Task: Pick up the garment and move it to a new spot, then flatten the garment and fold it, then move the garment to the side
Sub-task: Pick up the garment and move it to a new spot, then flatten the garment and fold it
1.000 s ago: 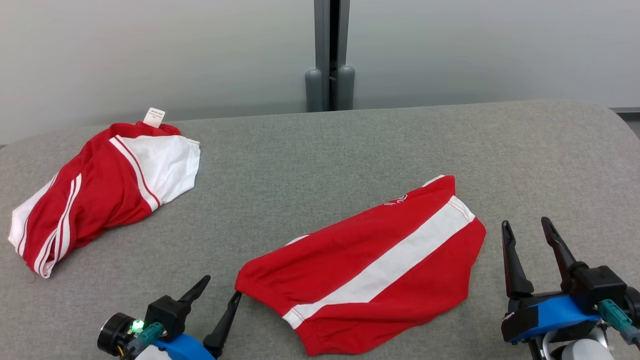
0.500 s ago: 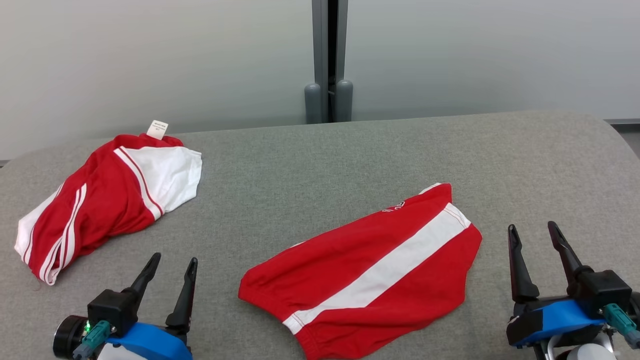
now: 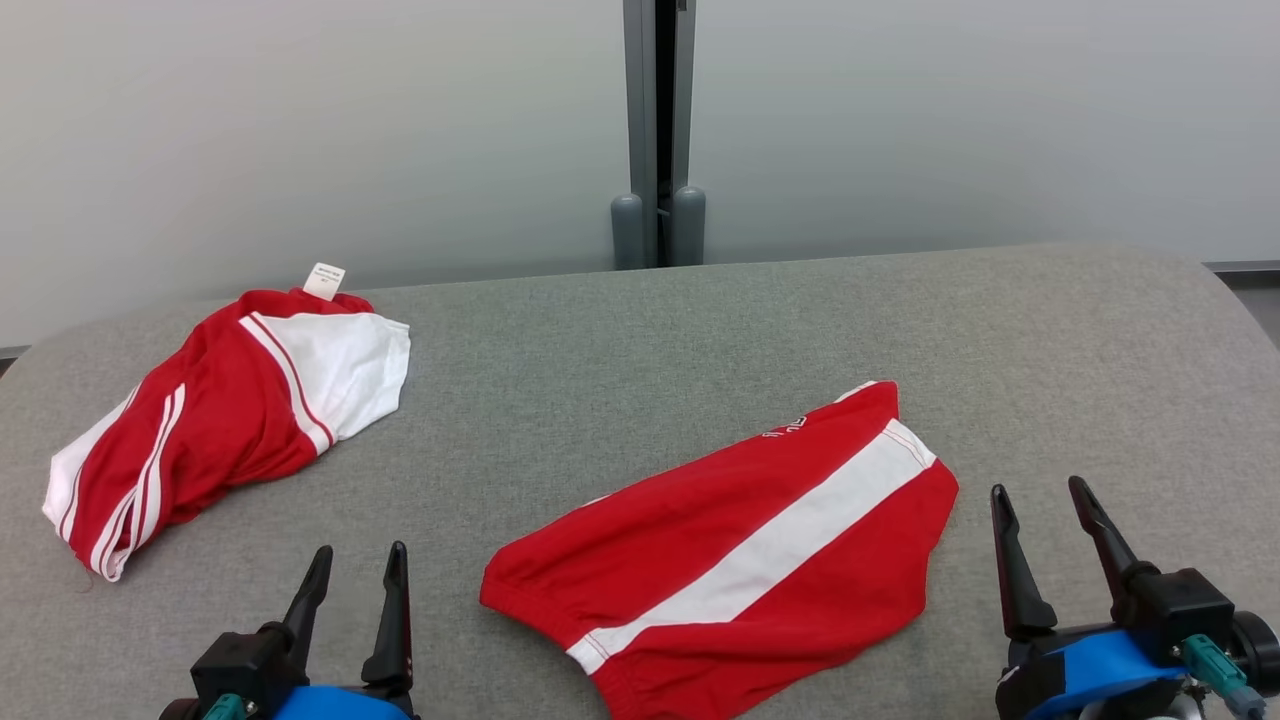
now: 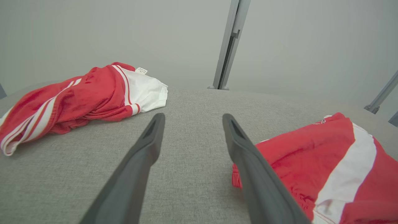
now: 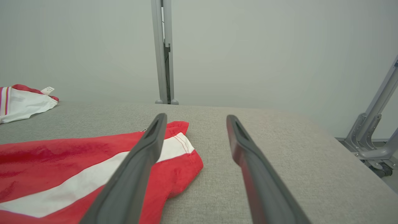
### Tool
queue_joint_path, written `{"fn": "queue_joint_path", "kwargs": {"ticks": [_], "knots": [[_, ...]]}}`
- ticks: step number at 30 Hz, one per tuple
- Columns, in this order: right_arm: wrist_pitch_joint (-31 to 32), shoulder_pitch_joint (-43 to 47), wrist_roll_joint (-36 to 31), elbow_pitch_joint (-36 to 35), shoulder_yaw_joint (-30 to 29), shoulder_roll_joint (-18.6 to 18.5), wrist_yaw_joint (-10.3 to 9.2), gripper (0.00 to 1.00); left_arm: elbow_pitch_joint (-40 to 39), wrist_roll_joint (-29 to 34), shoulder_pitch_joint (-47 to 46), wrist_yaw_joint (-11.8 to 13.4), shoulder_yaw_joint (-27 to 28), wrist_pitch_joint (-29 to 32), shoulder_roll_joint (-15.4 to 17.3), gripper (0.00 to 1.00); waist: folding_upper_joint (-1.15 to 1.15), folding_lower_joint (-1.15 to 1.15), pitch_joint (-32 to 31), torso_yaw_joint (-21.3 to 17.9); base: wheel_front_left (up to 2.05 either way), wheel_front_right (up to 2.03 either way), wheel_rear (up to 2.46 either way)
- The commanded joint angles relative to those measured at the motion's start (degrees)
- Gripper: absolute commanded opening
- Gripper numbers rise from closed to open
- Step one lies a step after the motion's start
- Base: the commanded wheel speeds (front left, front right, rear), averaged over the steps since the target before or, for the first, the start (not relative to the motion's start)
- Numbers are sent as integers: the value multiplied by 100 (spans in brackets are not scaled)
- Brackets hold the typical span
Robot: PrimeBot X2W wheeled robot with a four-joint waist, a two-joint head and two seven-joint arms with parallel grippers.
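While left fingers (image 3: pixel 392 620) and right fingers (image 3: pixel 1010 570) gape, right wrist view catches a stand (image 5: pixel 363 130).

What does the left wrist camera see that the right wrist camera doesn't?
Left wrist extras: the open left gripper, the crumpled garment's long red striped body, and the flat garment's gathered hem. Right wrist extras: the open right gripper and a stand's wheel. Both: the grey table, the post, the flat garment's white stripe, and the crumpled garment's white end with its tag.
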Motion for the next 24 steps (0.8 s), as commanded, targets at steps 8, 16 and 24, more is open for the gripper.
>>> {"fn": "queue_joint_path", "kwargs": {"ticks": [8,16,24], "knots": [[-4,57,198,201,251,-20,1,100,163,398,139,-147,425,-24,-321,100,0,0,1,36,0,0,0],[-4,-13,199,266,276,-21,1,100,345,620,202,-362,629,-22,-549,100,0,0,5,81,0,0,0],[-4,-43,172,286,237,-21,1,100,509,747,166,-543,753,-22,-665,100,0,0,8,101,0,0,0]]}}
